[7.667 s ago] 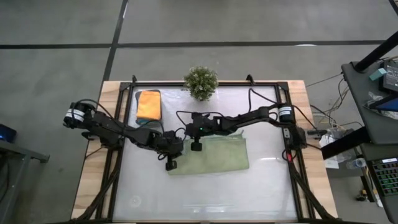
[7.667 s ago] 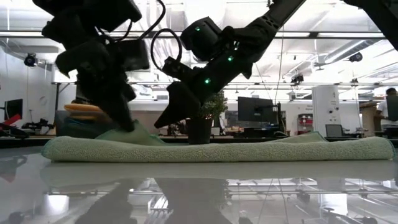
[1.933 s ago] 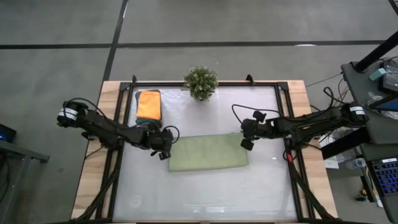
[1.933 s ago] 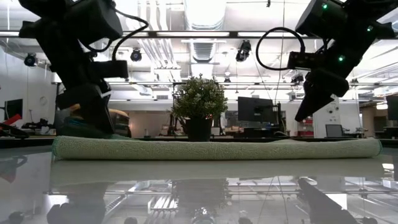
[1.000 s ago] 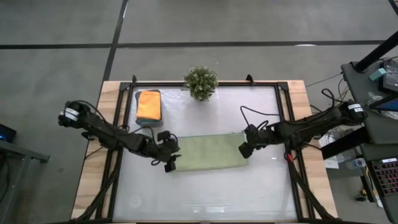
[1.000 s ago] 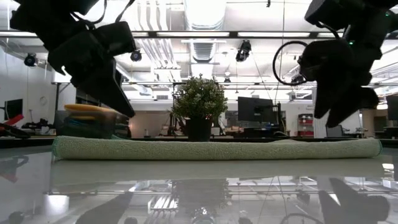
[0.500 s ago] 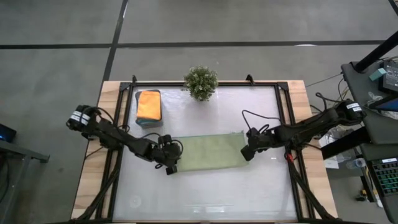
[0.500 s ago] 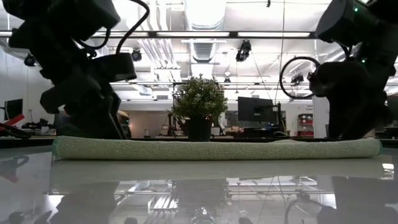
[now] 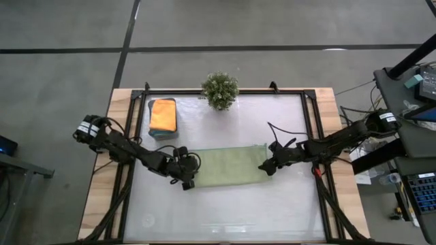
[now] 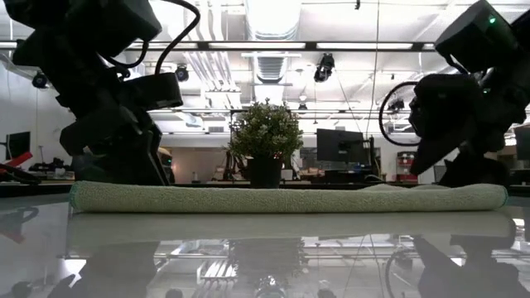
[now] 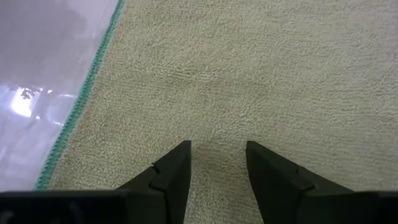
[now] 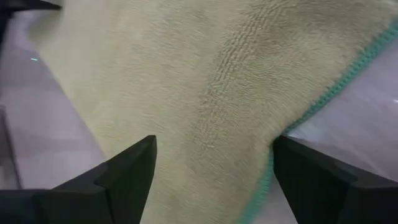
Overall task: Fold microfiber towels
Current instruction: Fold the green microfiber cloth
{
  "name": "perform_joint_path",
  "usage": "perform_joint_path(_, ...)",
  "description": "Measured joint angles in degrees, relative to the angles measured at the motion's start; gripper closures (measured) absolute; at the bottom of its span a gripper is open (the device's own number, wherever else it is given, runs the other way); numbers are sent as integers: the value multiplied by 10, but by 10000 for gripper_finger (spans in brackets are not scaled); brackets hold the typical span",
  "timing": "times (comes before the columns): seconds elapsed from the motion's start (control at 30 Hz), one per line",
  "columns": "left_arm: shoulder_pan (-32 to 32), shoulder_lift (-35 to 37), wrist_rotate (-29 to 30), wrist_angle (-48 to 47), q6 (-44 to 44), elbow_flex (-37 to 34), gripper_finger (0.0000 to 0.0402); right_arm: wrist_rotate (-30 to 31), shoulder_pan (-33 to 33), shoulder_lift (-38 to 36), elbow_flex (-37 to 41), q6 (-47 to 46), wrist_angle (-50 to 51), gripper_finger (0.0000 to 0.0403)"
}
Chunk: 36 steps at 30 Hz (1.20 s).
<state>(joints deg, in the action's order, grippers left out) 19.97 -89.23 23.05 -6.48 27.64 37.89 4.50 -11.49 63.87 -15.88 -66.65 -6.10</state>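
A pale sage-green microfiber towel [image 9: 225,167] lies folded into a long strip flat on the glossy tabletop, its teal-stitched edge [image 11: 74,118] showing at the left end. My left gripper [image 9: 185,180] is down at the strip's left near corner, open, with both fingers over the cloth [image 11: 249,74]. My right gripper [image 9: 265,165] is low over the strip's right end, open wide, with the cloth [image 12: 186,81] and its stitched edge [image 12: 336,87] between the fingers. An orange towel [image 9: 163,113] lies on top of a teal one [image 9: 158,135] at the far left. My left gripper slants down from the table's left, with its fingertips [image 11: 177,158] over the towel's top face just inside the left edge. Whether they touch the cloth I cannot tell. My right gripper slants down from the table's right, its fingers [image 12: 134,165] spread over the strip's right end. I cannot tell whether they touch.
A small bushy potted plant [image 9: 220,90] stands at the far edge, behind the towel's middle. Black frame rails [image 9: 310,122] run along the tabletop's sides. Bare tabletop [image 9: 225,211] stretches in front of the strip.
Both grippers have come down: the left has sunk onto the strip's left near corner and then kept still. The right has dropped and tipped over the strip's right end, moving far rightward from over the towel's middle. The towel has not moved.
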Motion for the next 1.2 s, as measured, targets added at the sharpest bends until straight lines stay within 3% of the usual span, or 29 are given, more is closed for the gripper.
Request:
perform_joint_path(0.13, 0, 0, 0, 0, 0, 0, 263, -2, 0, 1, 21, 5, -68, 107)
perform_joint_path(0.33, 0, 0, 0, 0, 0, 0, 263, 19, 0, 1, 25, 16, -78, 140)
perform_joint_path(0.67, 0, 0, 7, 0, -4, 0, 263, 51, 0, 1, 25, 62, -131, 243)
perform_joint_path(0.97, 0, 0, 15, 0, -11, 1, 262, 60, 0, 1, 25, 81, -134, 376)
perform_joint_path(1.2, 0, 5, 15, -3, -16, 1, 262, 60, 0, 0, 25, 84, -140, 393)
